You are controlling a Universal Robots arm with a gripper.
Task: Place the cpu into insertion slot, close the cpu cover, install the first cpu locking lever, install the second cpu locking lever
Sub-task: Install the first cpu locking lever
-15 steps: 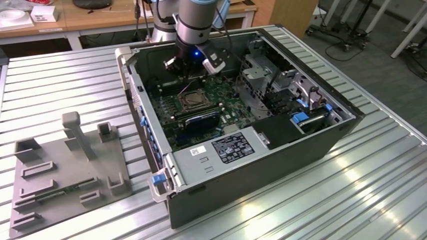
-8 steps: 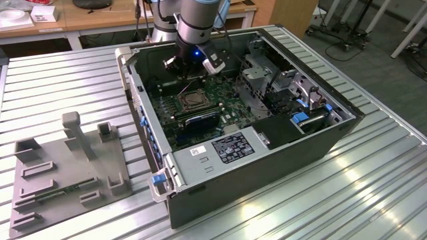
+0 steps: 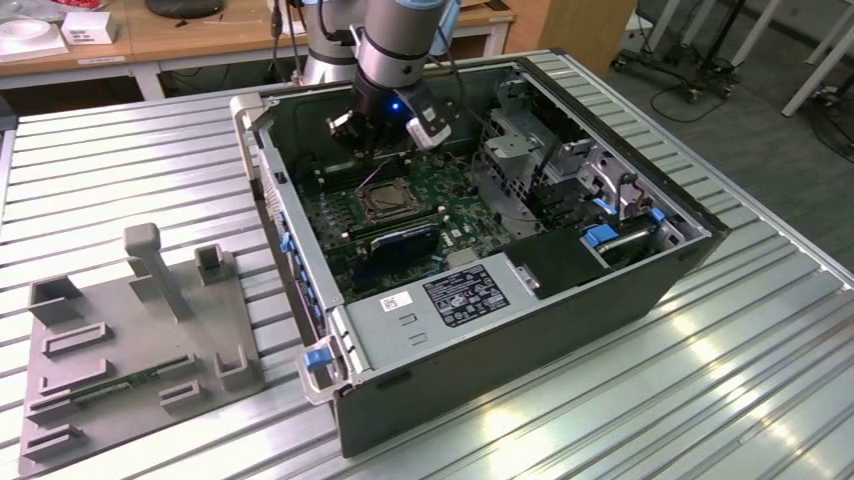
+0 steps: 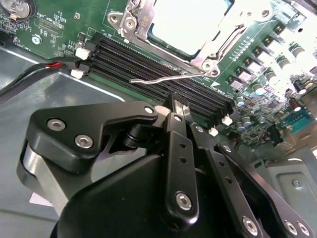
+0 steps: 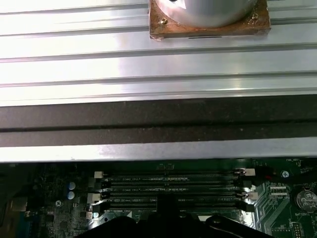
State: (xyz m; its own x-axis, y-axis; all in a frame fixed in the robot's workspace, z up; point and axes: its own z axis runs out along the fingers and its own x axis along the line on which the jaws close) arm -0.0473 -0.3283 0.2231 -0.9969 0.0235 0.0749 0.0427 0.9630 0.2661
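In the second wrist view the cpu (image 4: pixel 190 22) lies pale and flat in the insertion slot (image 4: pixel 130 22). The silvery cpu cover (image 4: pixel 218 49) lies down over its edges. A thin wire locking lever (image 4: pixel 158 78) stands loose over the black memory slots (image 4: pixel 148 64), beside the socket. My gripper (image 4: pixel 173 105) is shut with nothing in it, its black tips just short of that lever. In the exterior view the gripper (image 3: pixel 387 135) hangs inside the open computer case (image 3: pixel 667 270), just behind the socket (image 3: pixel 380 198).
The case walls (image 3: pixel 274 190) and a drive cage (image 3: pixel 534 150) close in around the motherboard (image 3: pixel 441 215). A red and black cable (image 4: pixel 44 69) runs beside the memory slots (image 5: pixel 173 188). A grey fixture block (image 3: pixel 134 330) sits on the ribbed metal table (image 3: pixel 747 400) at the exterior view's left.
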